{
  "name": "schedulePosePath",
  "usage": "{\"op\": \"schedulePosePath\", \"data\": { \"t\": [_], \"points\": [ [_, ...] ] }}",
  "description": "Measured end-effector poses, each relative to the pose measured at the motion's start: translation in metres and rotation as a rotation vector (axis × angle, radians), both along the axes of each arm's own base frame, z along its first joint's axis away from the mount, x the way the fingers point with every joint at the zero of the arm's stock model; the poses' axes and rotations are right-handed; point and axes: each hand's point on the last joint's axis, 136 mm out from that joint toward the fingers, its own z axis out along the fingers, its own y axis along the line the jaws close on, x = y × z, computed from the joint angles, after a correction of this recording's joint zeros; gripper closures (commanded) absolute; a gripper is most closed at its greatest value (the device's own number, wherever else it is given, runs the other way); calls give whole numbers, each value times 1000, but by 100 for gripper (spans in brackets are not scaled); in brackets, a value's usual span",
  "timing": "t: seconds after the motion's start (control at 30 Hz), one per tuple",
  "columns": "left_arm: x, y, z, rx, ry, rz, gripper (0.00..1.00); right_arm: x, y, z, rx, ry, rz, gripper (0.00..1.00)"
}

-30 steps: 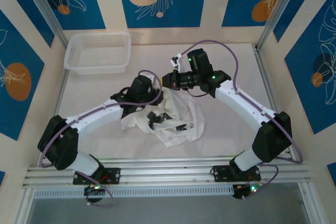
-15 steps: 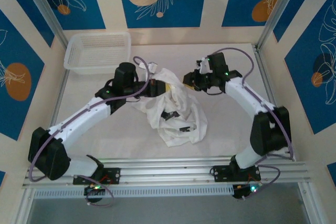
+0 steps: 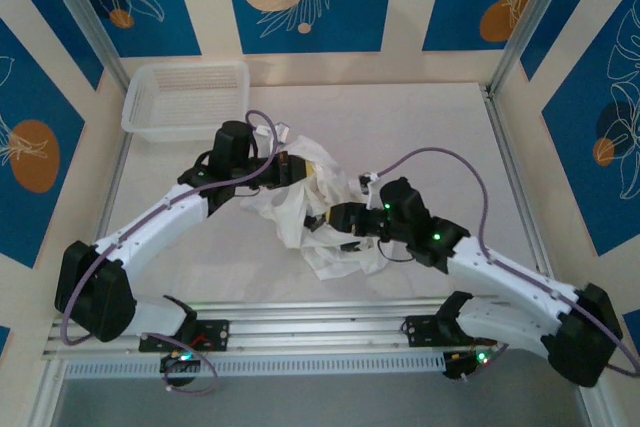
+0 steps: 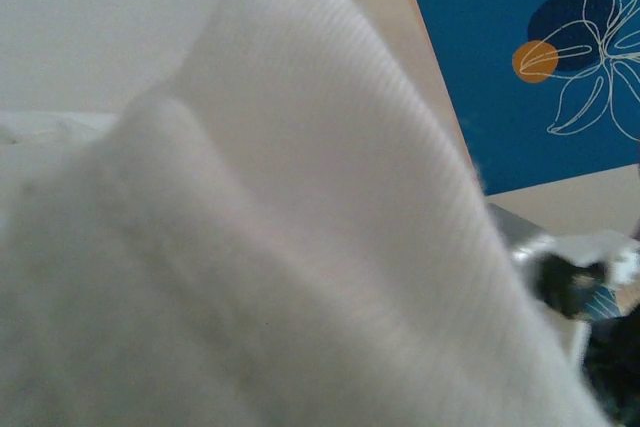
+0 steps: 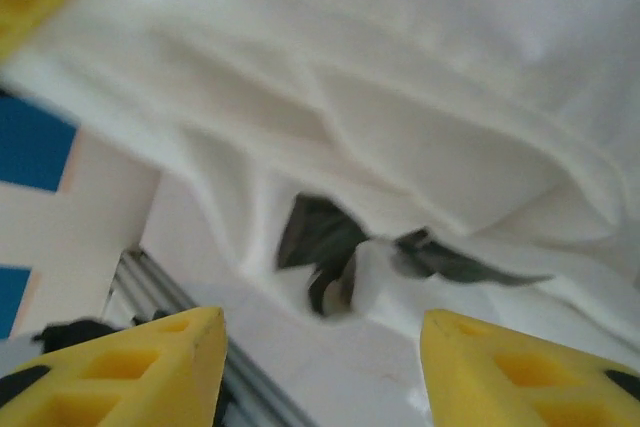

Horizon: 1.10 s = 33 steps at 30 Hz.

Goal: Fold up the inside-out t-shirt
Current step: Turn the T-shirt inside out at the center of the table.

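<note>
The pale worktop (image 3: 440, 127) carries the inside-out t-shirt (image 3: 335, 252), crumpled at the middle of the top view, and the white mesh basket (image 3: 186, 97) stands well apart at upper left. The left pincer (image 3: 306, 164) is clamped on the shirt's upper edge. The right pincer (image 5: 320, 347) is at the heap, fingers spread and holding nothing.

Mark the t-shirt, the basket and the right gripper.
t-shirt (image 3: 290, 219), top view, bunched white cloth left of middle
basket (image 3: 186, 129), top view, its near wall
right gripper (image 5: 320, 319), right wrist view, midway between its open yellow fingers
</note>
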Motion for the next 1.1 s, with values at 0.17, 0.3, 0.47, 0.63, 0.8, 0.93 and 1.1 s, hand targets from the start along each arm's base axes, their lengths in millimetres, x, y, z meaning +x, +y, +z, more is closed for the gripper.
{"op": "schedulePosePath", "data": {
  "t": [0.17,0.3,0.47,0.63,0.8,0.93,1.1],
  "points": [
    [-2,0,-2,4,13,-3,100,40,11,-14,9,31,-68,53],
    [-1,4,-3,4,36,12,100,59,10,-16,28,30,-117,93],
    [14,30,-8,13,72,98,96,57,9,6,105,8,-68,100],
    [32,55,-58,91,173,157,75,30,8,67,272,-80,86,100],
    [13,66,-120,188,293,151,33,18,7,85,339,-89,182,100],
    [6,95,-89,309,118,217,24,33,-8,77,330,-54,135,100],
    [-10,132,3,369,-262,323,45,55,-28,68,310,-7,59,100]
  ]
}}
